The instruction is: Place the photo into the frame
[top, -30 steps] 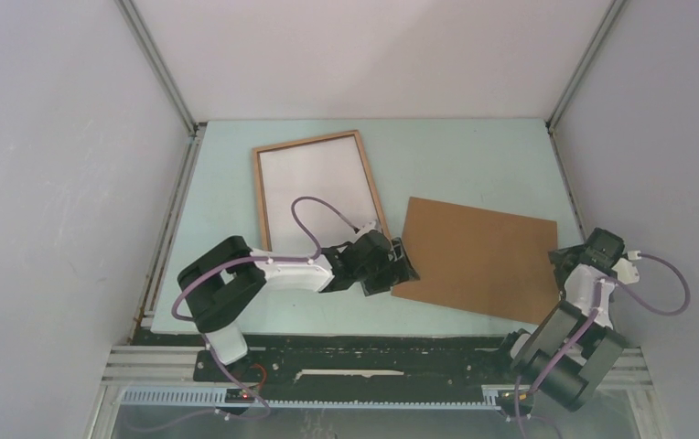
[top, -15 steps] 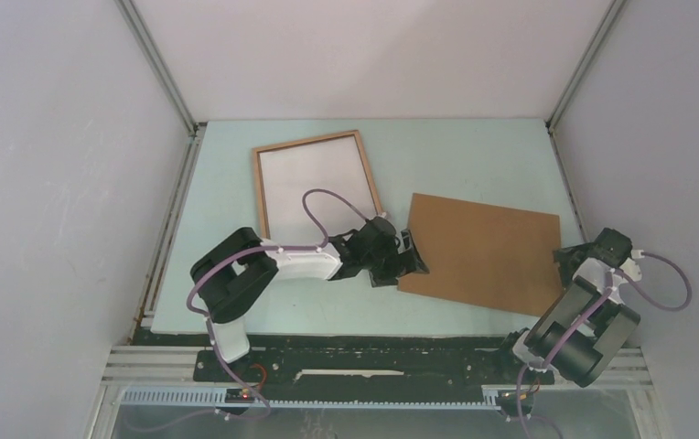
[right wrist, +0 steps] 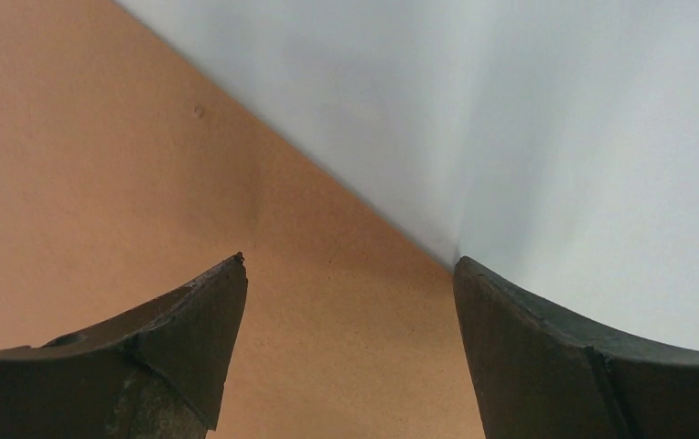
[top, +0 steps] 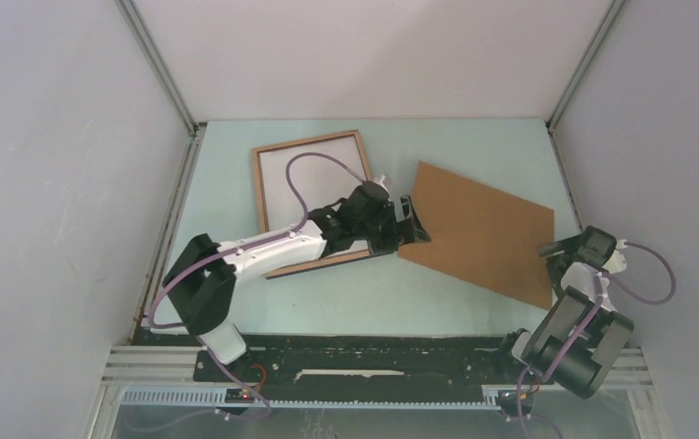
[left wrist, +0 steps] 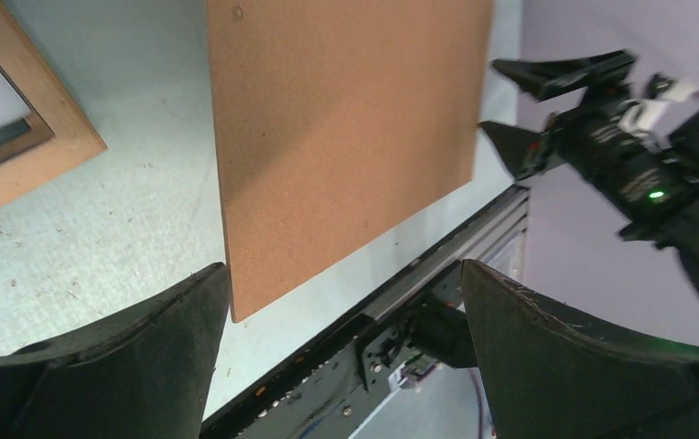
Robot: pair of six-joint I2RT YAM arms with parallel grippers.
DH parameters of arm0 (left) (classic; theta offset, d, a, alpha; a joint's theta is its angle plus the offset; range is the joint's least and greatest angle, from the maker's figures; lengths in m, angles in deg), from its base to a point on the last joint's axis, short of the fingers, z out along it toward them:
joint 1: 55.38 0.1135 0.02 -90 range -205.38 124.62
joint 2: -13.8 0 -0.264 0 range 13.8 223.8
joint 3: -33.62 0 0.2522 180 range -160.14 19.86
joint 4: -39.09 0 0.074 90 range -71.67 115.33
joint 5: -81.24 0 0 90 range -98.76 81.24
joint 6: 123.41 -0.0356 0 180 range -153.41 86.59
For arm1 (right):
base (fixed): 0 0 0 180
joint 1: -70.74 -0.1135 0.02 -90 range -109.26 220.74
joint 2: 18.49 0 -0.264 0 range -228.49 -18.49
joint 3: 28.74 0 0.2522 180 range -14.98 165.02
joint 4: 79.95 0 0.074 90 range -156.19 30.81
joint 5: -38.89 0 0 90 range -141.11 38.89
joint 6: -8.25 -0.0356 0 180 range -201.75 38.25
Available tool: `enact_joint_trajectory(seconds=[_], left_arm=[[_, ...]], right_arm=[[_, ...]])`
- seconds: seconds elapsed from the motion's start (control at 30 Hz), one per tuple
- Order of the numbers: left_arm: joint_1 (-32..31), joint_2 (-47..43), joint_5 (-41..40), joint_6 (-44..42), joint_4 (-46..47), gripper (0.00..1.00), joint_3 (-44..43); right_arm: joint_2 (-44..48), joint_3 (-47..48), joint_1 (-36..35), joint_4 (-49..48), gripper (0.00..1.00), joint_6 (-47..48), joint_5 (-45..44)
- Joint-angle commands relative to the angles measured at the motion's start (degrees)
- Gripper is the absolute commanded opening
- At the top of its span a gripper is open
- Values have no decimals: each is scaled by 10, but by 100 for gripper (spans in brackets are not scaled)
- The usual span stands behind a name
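The photo (top: pixel 478 229) is brown back up over the right half of the table, its left end raised, turned at a slant. The frame (top: pixel 260 192) lies to its left, wood face up, with a white inside. My left gripper (top: pixel 413 227) is open at the photo's left corner. In the left wrist view the photo (left wrist: pixel 346 137) reaches down to my left finger (left wrist: pixel 181 329), and the frame's corner (left wrist: pixel 30 128) shows at far left. My right gripper (top: pixel 556 256) is open at the photo's right corner. In the right wrist view the photo (right wrist: pixel 126 183) fills the lower left, with a pale surface past its edge.
The pale green table (top: pixel 474 146) is boxed in by grey walls at the left, back and right. A black metal rail (top: pixel 373 352) runs along the near edge under both arm bases. My right gripper (left wrist: pixel 520 105) also shows in the left wrist view.
My left arm has reached farther back and to the right, and the photo has tilted with its left end raised. My right gripper has moved in to the photo's right corner.
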Motion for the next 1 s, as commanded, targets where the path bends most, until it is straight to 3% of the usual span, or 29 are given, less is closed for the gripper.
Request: enact_joint_trajectory(seconds=[0.0, 0.27, 0.47, 0.63, 0.97], left_arm=[[25, -64, 45, 11, 50, 96, 8], [71, -148, 83, 80, 142, 93, 92], [84, -161, 112, 125, 178, 89, 112], [82, -150, 134, 199, 270, 72, 139], [44, -150, 88, 164, 200, 49, 89]], right_arm=[[8, -31, -61, 61, 89, -25, 61], [5, -33, -192, 31, 89, -66, 81], [-40, -31, -234, -1, 89, -76, 110], [-45, -31, -239, -9, 89, -75, 119], [-60, -30, -239, -27, 89, -65, 140]])
